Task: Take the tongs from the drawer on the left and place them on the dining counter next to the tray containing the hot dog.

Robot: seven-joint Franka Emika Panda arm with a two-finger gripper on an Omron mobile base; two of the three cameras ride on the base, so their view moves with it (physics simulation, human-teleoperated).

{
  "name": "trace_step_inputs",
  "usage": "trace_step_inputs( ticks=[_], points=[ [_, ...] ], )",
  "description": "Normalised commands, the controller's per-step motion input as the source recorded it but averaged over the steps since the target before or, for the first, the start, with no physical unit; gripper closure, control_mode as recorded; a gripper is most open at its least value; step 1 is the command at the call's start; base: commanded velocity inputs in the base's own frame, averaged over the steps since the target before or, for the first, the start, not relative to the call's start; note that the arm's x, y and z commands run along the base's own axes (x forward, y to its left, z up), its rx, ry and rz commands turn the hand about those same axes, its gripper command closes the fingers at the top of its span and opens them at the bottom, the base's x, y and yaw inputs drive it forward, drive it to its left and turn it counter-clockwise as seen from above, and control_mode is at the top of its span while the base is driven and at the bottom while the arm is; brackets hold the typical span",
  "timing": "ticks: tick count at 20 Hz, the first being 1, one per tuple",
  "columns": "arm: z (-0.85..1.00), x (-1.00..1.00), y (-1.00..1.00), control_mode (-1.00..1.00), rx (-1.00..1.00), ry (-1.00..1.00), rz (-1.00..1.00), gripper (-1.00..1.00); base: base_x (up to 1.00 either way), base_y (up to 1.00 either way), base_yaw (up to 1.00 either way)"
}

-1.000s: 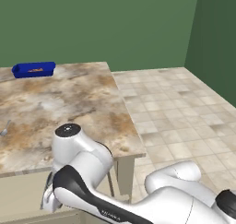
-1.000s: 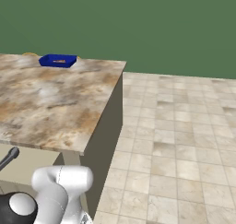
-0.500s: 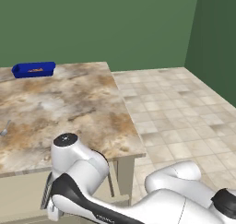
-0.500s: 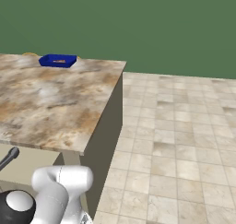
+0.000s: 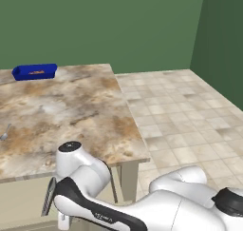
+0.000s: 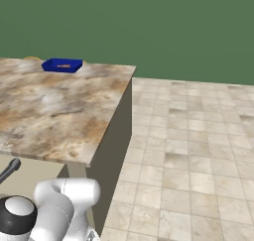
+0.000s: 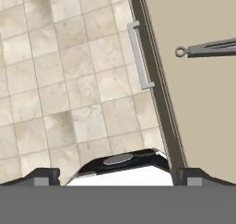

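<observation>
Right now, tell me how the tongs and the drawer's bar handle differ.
The tongs are dark grey; the handle is pale silver. The tongs lie loose inside the open drawer, while the handle is fixed outside its front, over the tiled floor. The tongs lie crosswise to the drawer front; the handle runs along it. Both are slim, long metal pieces.

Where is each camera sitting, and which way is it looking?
Left base view: behind the arm on its left, looking forward and down over the dining counter and blue tray; the white arm shows at the bottom.
Right base view: behind on the right, same counter and tray; the arm shows at lower left.
Hand view: on the hand, looking down into the open drawer at the tongs; open finger tips show.
Both base views share the counter, tray and floor.
</observation>
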Motion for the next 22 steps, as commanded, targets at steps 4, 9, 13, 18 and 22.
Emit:
trace_step_inputs(
  ticks=[4,9,13,18,22],
  points=[
    [-0.37,0.08,0.30,-1.00,-0.01,0.00,0.11,-1.00,0.00,0.00,0.00],
    [-0.28,0.18,0.26,-1.00,0.00,0.00,0.10,-1.00,0.00,0.00,0.00],
    [-0.09,0.29,0.11,-1.00,0.00,0.07,0.09,-1.00,0.00,0.00,0.00],
    [-0.14,0.20,0.13,-1.00,0.00,0.02,0.06,-1.00,0.00,0.00,0.00],
    [-0.24,0.06,0.23,-1.00,0.00,0.00,0.02,-1.00,0.00,0.00,0.00]
  ],
)
